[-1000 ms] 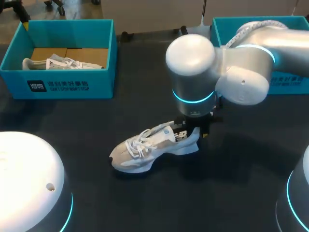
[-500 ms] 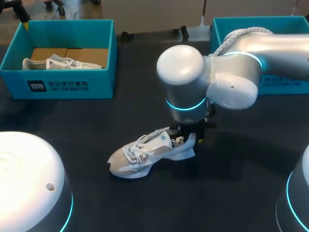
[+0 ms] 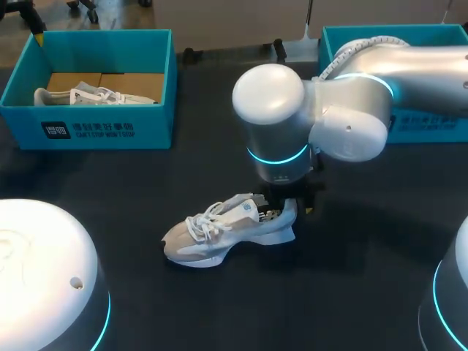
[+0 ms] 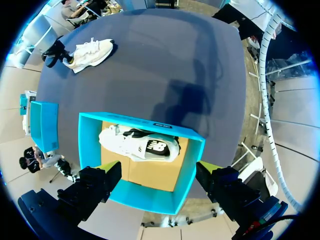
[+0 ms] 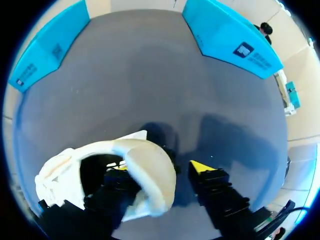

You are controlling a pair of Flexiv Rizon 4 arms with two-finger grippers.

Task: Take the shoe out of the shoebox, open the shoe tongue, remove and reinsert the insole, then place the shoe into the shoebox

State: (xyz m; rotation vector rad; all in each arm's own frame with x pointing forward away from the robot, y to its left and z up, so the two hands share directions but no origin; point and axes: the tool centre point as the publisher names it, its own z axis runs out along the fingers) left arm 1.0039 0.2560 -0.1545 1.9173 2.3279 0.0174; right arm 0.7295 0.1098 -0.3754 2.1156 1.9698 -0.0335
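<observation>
Our right gripper (image 5: 160,168) straddles the white lace-up sneaker's (image 3: 208,235) heel, jaws apart, not clamped; our left gripper (image 4: 159,170) hangs open.

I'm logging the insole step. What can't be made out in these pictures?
Insole: right wrist view, heel of the shoe and shadow hide it; head view, too small.
Inside of right shoebox: head view, right arm covers it.
Tongue, open or not: head view, too small.
</observation>
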